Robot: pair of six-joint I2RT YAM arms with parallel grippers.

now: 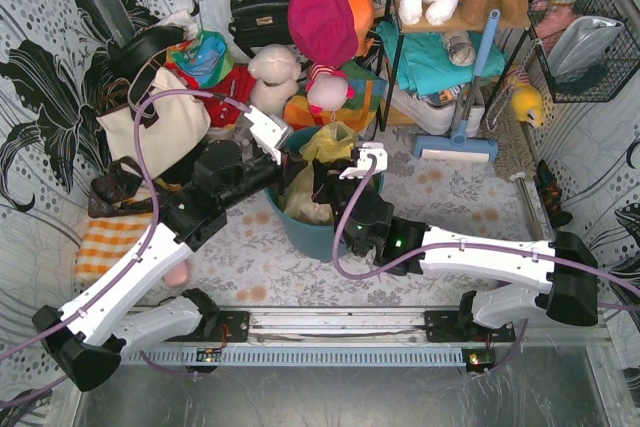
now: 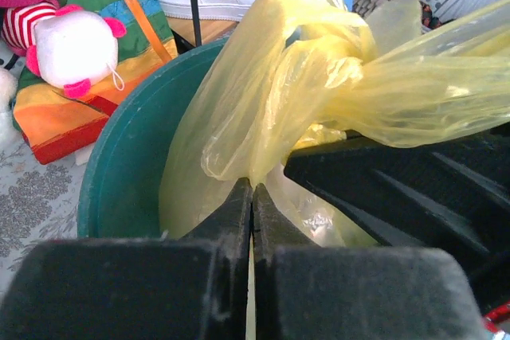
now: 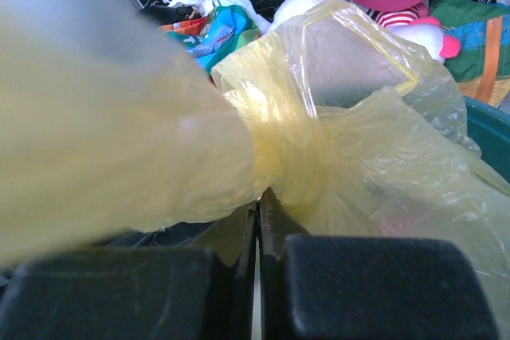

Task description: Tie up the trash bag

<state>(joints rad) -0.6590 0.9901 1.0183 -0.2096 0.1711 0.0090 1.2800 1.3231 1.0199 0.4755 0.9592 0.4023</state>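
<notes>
Presently: trash bag (image 1: pixel 335 142), yellow-green film, seated in the teal bin (image 1: pixel 310 237) on the bench (image 1: pixel 450 197), mouth gathered into a loose knot (image 3: pixel 279 149) above the rim; left claw (image 2: pixel 252 197) and right claw (image 3: pixel 259 205) each clenched on a tail of film, apparently to draw that knot tight.

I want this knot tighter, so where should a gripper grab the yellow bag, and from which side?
Probably a gathered tail right beside the knot of the trash bag, from above the teal bin: there the plastic is bunched thick and stands above the rim; lower down it hangs loose.
</notes>
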